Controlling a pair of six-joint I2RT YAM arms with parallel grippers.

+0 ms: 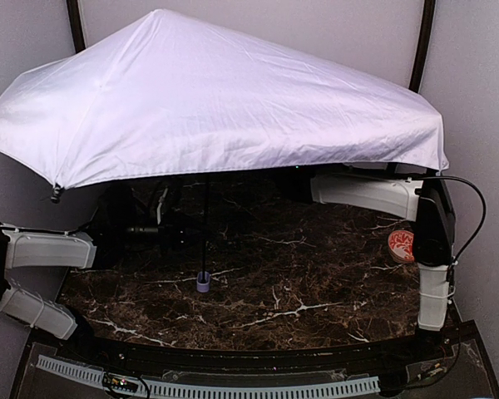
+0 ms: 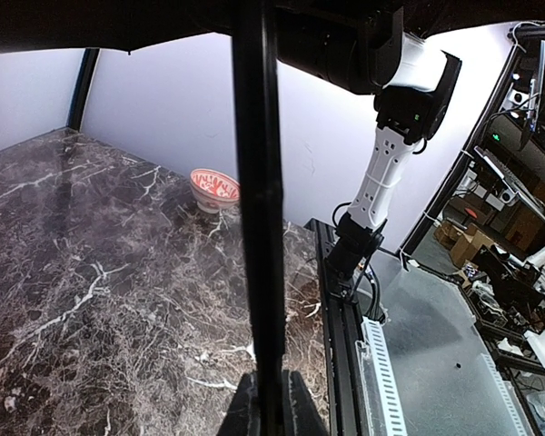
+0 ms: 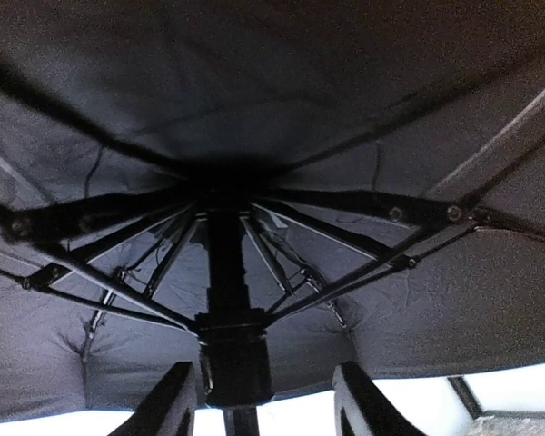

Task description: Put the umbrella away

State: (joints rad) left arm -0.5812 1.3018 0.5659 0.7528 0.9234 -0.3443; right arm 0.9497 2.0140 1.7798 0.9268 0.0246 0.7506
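**Open umbrella stands over the table, held at the shaft**

Nearest the camera, a perforated white cable rail runs along the near edge of the dark marble table. The left arm comes in from the left and the right arm rises at the right; both reach in under the fabric.

The umbrella is fully open and stands upright toward the left of the table's middle. Its small lavender handle hangs at the tabletop; whether it touches the marble cannot be told. The thin black shaft rises straight from it.

The left gripper is closed on that shaft, which runs up between its two dark fingers in the left wrist view.

Higher up, the right gripper straddles the black runner. Its jaws stand apart, a finger on either side, with a clear gap on the right side. Black ribs fan out from the shaft above the runner, against the black lining.

The pale lavender-white canopy hides the back of the table. A red-and-white patterned bowl sits by the right edge, well apart from the handle.
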